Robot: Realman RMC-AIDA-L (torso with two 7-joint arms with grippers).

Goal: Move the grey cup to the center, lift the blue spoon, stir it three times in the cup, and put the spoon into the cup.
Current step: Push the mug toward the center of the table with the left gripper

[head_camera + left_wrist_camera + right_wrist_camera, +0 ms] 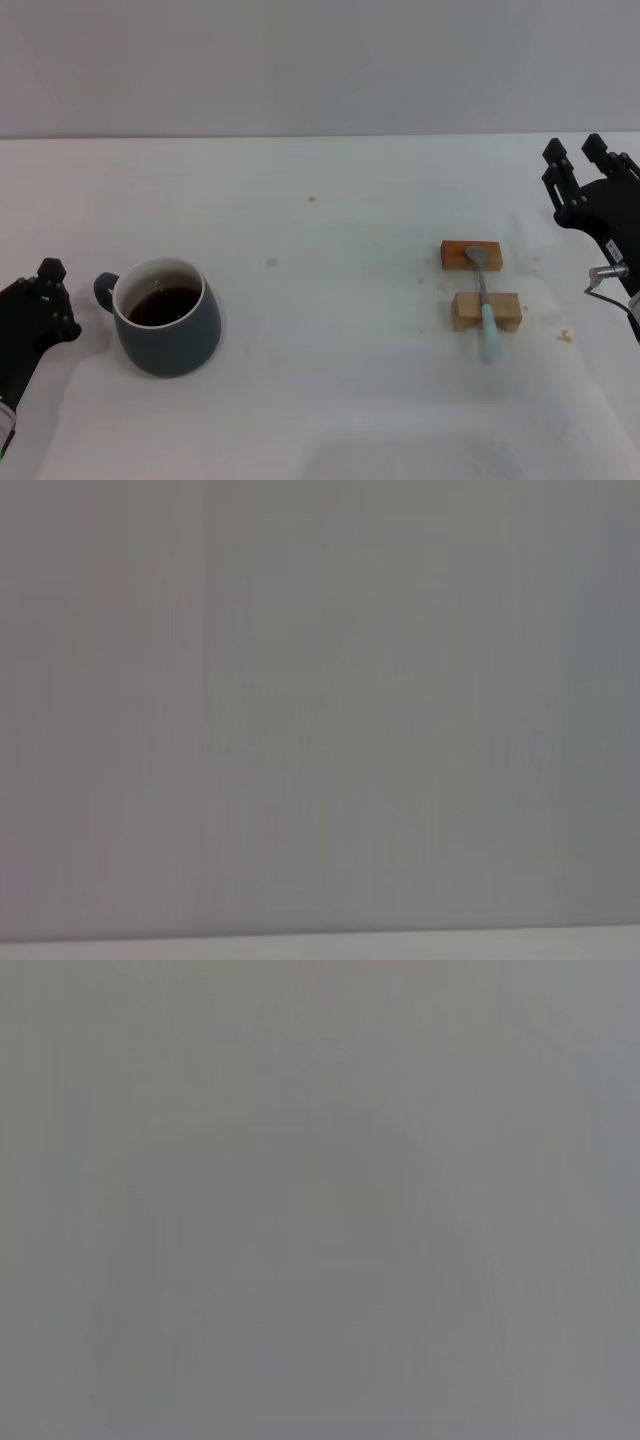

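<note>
Grey cup (167, 318): squat, white inside, holding dark liquid.

Open white table (330, 330) lies between the mug (166, 318) at left and the spoon (483, 300) at right; only faint specks mark it. Spoon rests across two wooden blocks (478, 283), raised off the surface, with bare table all around. Mug handle faces the left gripper (42, 300), which sits just beside it; right gripper (585, 175) stands apart from the blocks.

Slate-grey cup (167, 320), pale-blue spoon (484, 305), tan wooden blocks (471, 254).
</note>
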